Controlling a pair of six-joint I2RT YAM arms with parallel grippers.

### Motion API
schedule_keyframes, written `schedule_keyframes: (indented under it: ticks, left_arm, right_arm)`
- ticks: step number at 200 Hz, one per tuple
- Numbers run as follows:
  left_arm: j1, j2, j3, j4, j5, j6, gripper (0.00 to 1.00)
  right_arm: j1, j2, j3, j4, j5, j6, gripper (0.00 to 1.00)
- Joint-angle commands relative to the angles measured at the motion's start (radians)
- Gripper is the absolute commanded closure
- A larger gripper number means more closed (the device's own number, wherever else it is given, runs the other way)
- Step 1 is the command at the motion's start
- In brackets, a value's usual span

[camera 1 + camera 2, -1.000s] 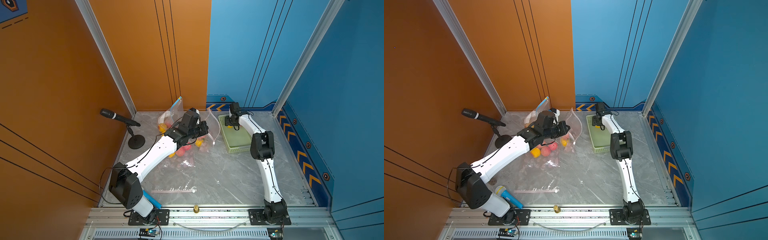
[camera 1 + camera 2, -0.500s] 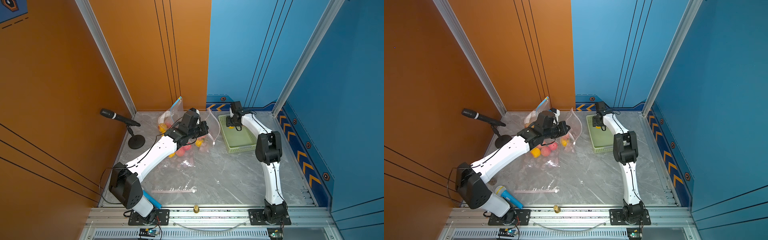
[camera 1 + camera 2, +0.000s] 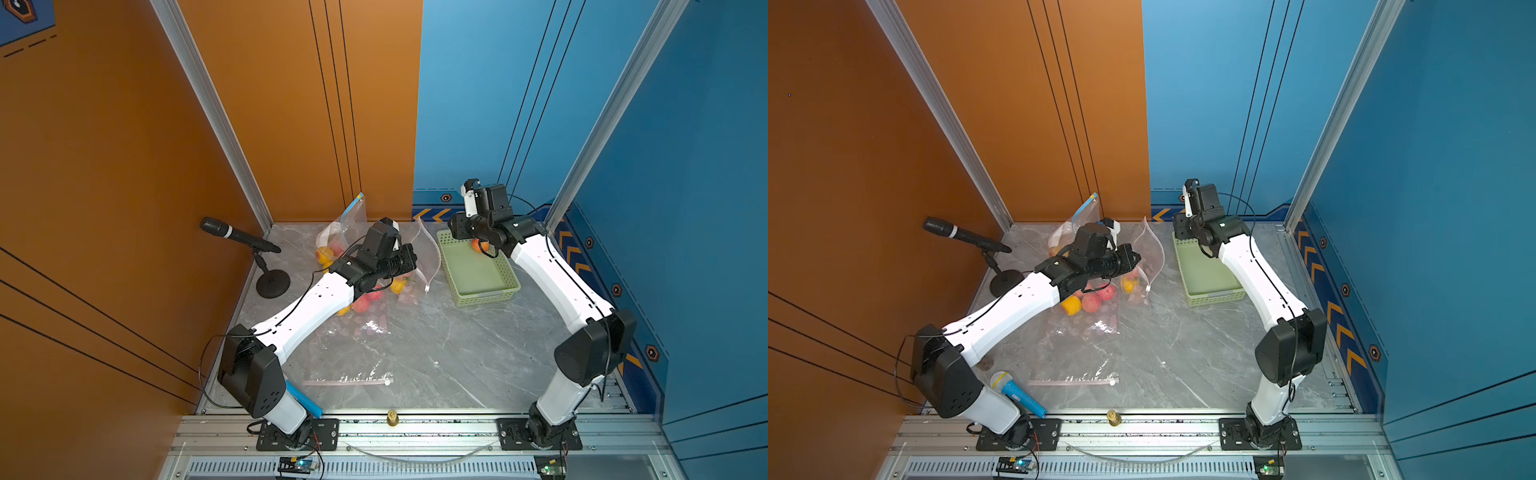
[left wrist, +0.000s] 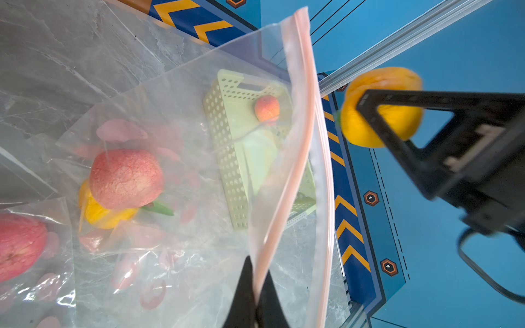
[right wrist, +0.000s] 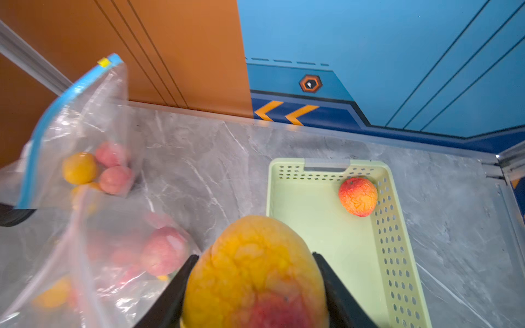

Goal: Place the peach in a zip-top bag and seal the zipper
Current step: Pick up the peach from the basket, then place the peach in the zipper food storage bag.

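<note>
Now the right pincer (image 5: pixel 254 264) grips a peach (image 5: pixel 255 284), a basket (image 5: pixel 397 255) just beyond. Left pincer (image 4: pixel 257 284) clamps the zip-top bag (image 4: pixel 298 71), fruit-filled bags (image 3: pixel 1084 316) beside it.

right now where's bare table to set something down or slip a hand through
Widest bare marble: centre-front, between the flat bag, the green basket and the right arm. The basket floor is bare but for one peach. Crowded: far left, fruit bags under the left arm, beside the microphone stand.
</note>
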Motion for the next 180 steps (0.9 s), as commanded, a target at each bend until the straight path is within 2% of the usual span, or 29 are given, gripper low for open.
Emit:
schedule_keyframes:
  ticks: [1,51,118,153,180]
  left_arm:
    - [0.008,-0.002,-0.008,0.010,0.003,-0.002,1.00]
    - [0.011,0.000,-0.002,0.012,-0.001,-0.004,1.00]
    - [0.008,-0.014,-0.004,0.011,-0.001,-0.004,1.00]
    - [0.006,-0.019,-0.007,0.011,0.006,-0.005,1.00]
    - [0.003,-0.027,-0.010,0.011,0.011,-0.007,1.00]
  right_arm:
    - [0.047,-0.086,-0.054,-0.009,-0.054,0.023,0.50]
    - [0.138,-0.179,-0.137,0.023,-0.141,0.070,0.48]
    - [0.188,-0.074,-0.134,0.030,-0.164,0.086,0.48]
    - [0.187,-0.003,-0.095,0.016,-0.111,0.088,0.41]
    - [0.187,0.029,-0.059,0.006,-0.085,0.088,0.30]
